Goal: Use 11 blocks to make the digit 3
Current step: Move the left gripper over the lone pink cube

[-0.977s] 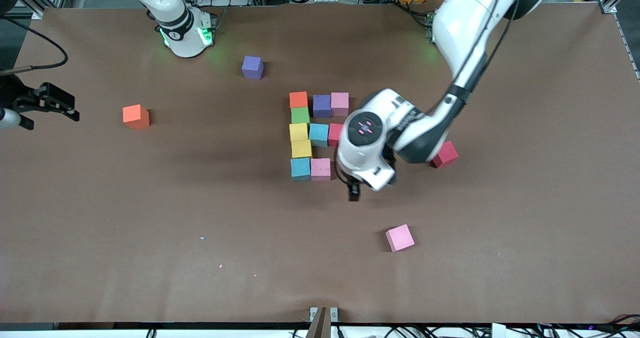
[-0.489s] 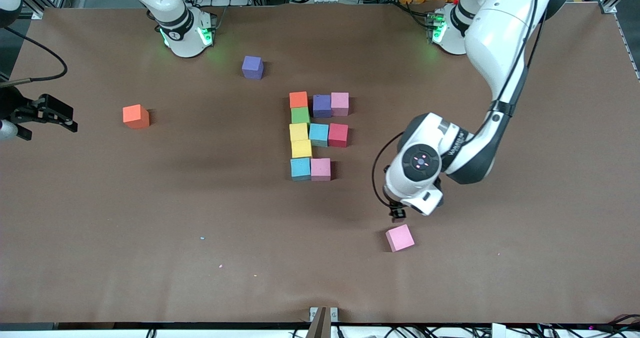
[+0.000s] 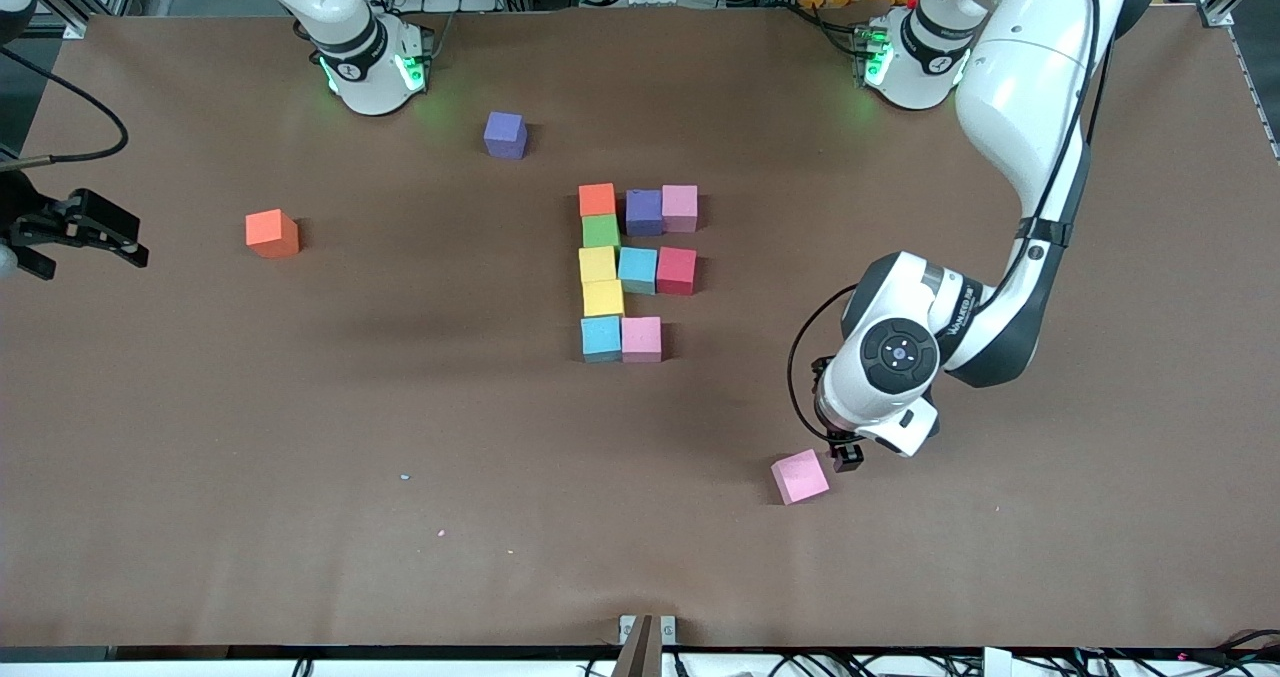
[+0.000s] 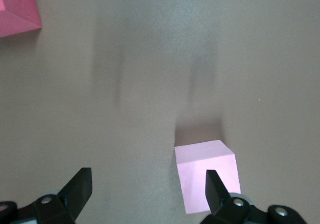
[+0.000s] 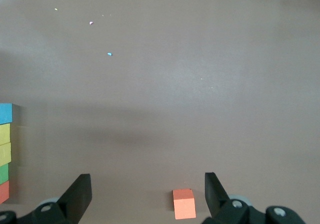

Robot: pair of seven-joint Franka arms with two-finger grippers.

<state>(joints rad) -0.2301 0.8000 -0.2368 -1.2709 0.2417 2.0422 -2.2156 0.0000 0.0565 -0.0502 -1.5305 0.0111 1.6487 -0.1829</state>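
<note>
Front view: I found the digit 3 (image 3: 628,272) one cube short. Ten blocks were in place at mid-table: a five-cube column, orange at the end nearest the bases and light blue at the end nearest the camera, with three rows branching toward the left arm's end. Two rows were full; the row nearest the camera held only the light blue and a pink cube. A loose pink block (image 3: 799,476) lay well apart from the figure, nearer the camera and toward the left arm's end. The left gripper (image 3: 846,454) hung just beside that block, offset toward the left arm's end, not yet centred on it. A stray orange block (image 3: 272,233) and a stray purple block (image 3: 505,135) lay toward the right arm's end. The right gripper (image 3: 85,229) waited at the table's edge at its own end.

Left wrist view: the fingers stood wide apart and held nothing. The pink block (image 4: 206,175) sat against one fingertip (image 4: 214,186) rather than between the pair, its faces slightly skewed to the jaw line. I judged a short sideways shift and a small wrist turn necessary before descending. A red cube's corner (image 4: 17,12) showed at the frame edge.

Right wrist view: fingers equally wide, empty, with the orange block (image 5: 184,203) below and part of the column (image 5: 5,151) at the edge.
</note>
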